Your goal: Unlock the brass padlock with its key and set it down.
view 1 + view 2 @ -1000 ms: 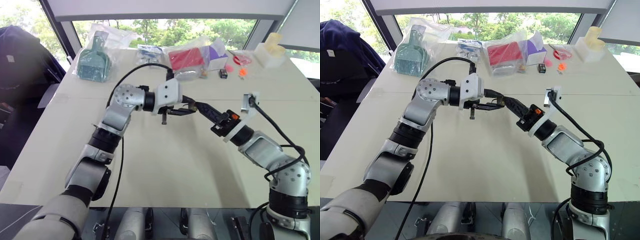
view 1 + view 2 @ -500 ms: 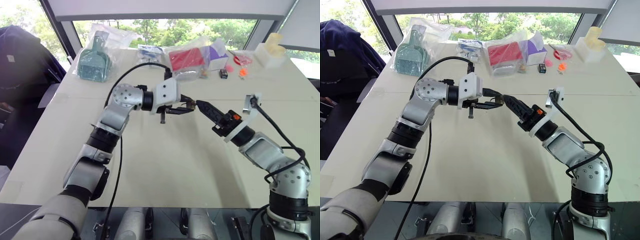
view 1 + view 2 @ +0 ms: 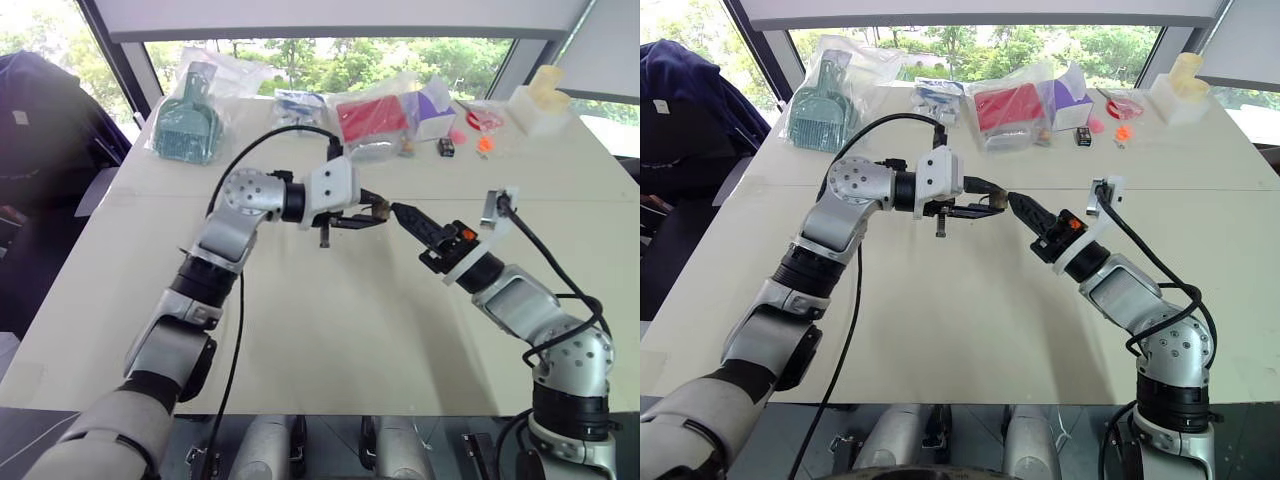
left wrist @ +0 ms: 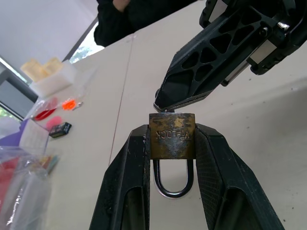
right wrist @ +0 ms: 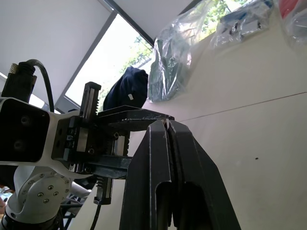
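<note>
My left hand (image 4: 171,158) grips the padlock (image 4: 171,136) above the bench (image 3: 340,330), shackle toward the wrist. My right hand (image 4: 163,103) is clenched, tips at the lock's face; I think the key (image 4: 159,109) is pinched there, but it's barely visible.

Both end effectors (image 3: 372,212) (image 3: 400,211) closed, tip-to-tip
</note>
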You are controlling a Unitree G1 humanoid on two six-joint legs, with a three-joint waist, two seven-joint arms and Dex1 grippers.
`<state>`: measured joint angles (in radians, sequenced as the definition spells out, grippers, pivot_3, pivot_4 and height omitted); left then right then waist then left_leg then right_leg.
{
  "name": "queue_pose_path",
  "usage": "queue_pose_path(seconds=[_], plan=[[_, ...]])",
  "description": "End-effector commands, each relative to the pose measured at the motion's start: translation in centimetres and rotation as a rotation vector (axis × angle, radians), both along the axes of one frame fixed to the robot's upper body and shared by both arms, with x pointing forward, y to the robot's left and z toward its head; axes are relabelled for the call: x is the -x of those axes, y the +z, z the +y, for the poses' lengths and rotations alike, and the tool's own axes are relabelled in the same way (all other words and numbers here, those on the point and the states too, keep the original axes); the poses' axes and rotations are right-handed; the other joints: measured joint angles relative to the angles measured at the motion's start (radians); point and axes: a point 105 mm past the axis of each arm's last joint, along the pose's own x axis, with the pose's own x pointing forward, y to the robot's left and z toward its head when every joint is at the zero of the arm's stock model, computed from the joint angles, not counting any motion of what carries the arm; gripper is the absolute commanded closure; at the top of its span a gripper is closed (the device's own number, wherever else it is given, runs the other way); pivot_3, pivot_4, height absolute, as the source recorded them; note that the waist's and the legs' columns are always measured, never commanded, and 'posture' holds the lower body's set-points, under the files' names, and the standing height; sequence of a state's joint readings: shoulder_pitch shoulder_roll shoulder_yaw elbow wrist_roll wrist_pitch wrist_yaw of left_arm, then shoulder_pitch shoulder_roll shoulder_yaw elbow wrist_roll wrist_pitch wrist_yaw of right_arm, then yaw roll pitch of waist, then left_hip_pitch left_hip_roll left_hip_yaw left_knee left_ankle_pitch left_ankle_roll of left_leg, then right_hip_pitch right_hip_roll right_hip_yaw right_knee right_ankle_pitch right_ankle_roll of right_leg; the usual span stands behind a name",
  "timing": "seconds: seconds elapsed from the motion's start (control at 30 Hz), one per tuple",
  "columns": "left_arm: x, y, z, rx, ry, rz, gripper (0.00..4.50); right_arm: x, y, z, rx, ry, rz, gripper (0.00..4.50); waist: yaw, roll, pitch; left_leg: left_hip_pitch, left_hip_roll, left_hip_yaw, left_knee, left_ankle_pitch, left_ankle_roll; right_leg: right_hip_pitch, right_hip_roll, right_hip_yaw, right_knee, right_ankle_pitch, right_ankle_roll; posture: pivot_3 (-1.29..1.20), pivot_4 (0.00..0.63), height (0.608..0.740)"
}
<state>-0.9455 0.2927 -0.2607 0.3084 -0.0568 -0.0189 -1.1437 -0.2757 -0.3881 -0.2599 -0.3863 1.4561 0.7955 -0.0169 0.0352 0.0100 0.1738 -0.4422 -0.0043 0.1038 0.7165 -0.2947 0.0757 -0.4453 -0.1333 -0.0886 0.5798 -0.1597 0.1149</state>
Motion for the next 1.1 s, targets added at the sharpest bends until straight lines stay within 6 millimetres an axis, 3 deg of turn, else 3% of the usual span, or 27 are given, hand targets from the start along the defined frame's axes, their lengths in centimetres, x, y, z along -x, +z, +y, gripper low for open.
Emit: queue_pose_path(seconds=[0.03, 0.7, 0.97, 1.1], plan=[[1.0, 2.0, -0.6, 0.034, -0.037, -0.135, 3.77, -0.4, 0.2, -0.5, -0.027, -0.042, 0.002, 4.47, 0.000, 0.000, 0.000, 0.000, 0.000, 0.000, 0.000, 0.000, 0.000, 0.000, 0.000, 0.000, 0.000, 0.000, 0.000, 0.00, 0.150, 0.735], [1.1, 5.0, -1.1, 0.140, 0.020, -0.729, 3.77, -1.5, -0.5, 0.0, -0.305, -0.122, 0.139, 4.47, -0.001, 0.000, 0.000, 0.000, 0.000, 0.000, 0.000, 0.000, -0.001, 0.000, 0.000, 0.000, 0.000, 0.000, 0.000, 0.00, 0.150, 0.735], [0.6, 5.4, -1.1, 0.157, 0.042, -0.787, 3.77, -1.6, 0.3, -0.1, -0.402, -0.117, 0.150, 4.47, -0.001, 0.000, 0.000, 0.000, 0.000, 0.001, -0.001, 0.000, -0.001, 0.000, 0.000, 0.000, 0.000, 0.000, 0.000, 0.00, 0.150, 0.735], [-0.4, 4.3, -1.1, 0.137, 0.058, -0.635, 3.77, -1.3, 1.6, -0.6, -0.253, -0.139, 0.020, 4.47, -0.001, 0.001, 0.000, 0.000, 0.000, 0.001, -0.001, 0.000, -0.001, 0.000, 0.000, 0.000, 0.000, 0.000, 0.001, 0.00, 0.150, 0.735]])
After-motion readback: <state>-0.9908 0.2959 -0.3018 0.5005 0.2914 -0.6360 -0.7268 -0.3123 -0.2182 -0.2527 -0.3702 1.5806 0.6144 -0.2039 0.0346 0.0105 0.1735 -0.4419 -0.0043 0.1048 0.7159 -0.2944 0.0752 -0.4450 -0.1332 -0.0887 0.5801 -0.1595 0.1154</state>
